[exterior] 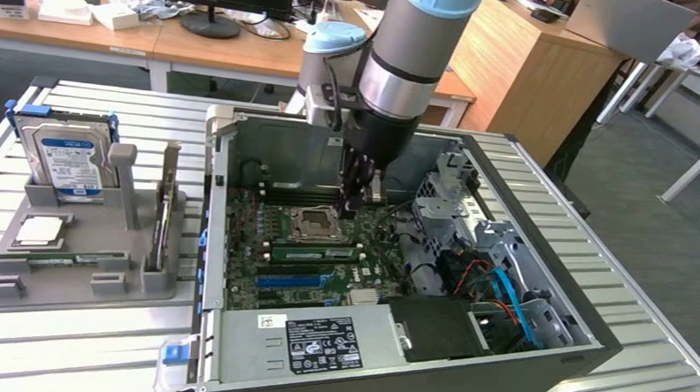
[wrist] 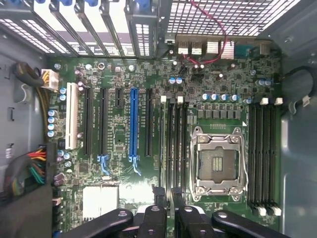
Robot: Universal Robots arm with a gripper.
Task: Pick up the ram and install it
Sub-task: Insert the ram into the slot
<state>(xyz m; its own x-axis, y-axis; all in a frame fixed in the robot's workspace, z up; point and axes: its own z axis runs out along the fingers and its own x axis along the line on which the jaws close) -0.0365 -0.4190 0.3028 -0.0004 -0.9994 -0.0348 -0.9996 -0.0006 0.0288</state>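
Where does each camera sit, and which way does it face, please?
Exterior view: off the arm, raised, looking down obliquely at the open dark-grey metal computer case on the slatted metal table; the grey-and-blue robot arm and black gripper show.
Wrist view: on the wrist, looking straight down into the case at the green motherboard; the gripper shows.
Shared: the motherboard, its square silver processor socket, and the gripper.

hard drive label (exterior: pixel 68 162) unreadable, power supply label (exterior: pixel 323 344) print illegible
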